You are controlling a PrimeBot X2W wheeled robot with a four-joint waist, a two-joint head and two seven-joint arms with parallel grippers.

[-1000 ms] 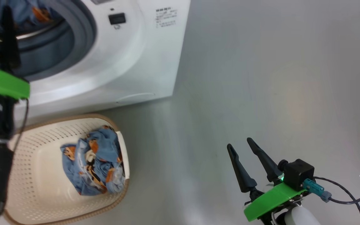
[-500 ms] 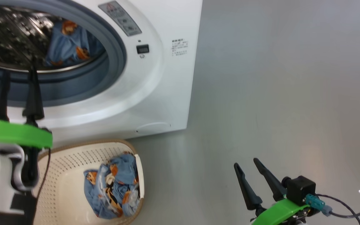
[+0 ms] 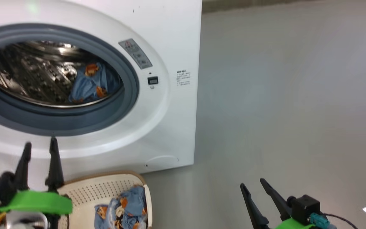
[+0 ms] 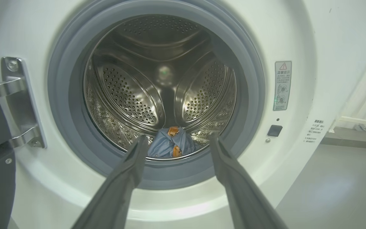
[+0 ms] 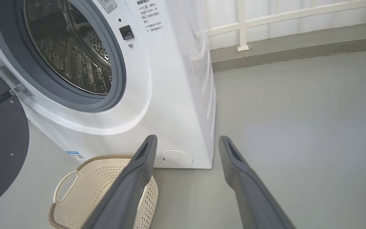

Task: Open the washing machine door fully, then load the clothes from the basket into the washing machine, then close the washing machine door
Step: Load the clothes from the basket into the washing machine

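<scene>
Drawn back from the big white washing machine (image 3: 170, 127), the left gripper (image 3: 40, 143) is held spread, as is the right gripper (image 3: 253, 183). Light blue cartoon-print clothes (image 3: 124, 210) are split between steel drum (image 3: 27, 76) and cream perforated basket (image 3: 106, 187).

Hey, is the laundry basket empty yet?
Not empty. A bundle of blue printed clothes lies inside the basket, while another piece is already in the drum.

Near parts of the basket (image 3: 100, 190) and of the clothes (image 3: 125, 208) in it: cut off by the picture's edge. Left part of the door (image 5: 5, 143): out of frame. Small print (image 3: 183, 78) on the washing machine (image 3: 170, 127): too small to read.
</scene>
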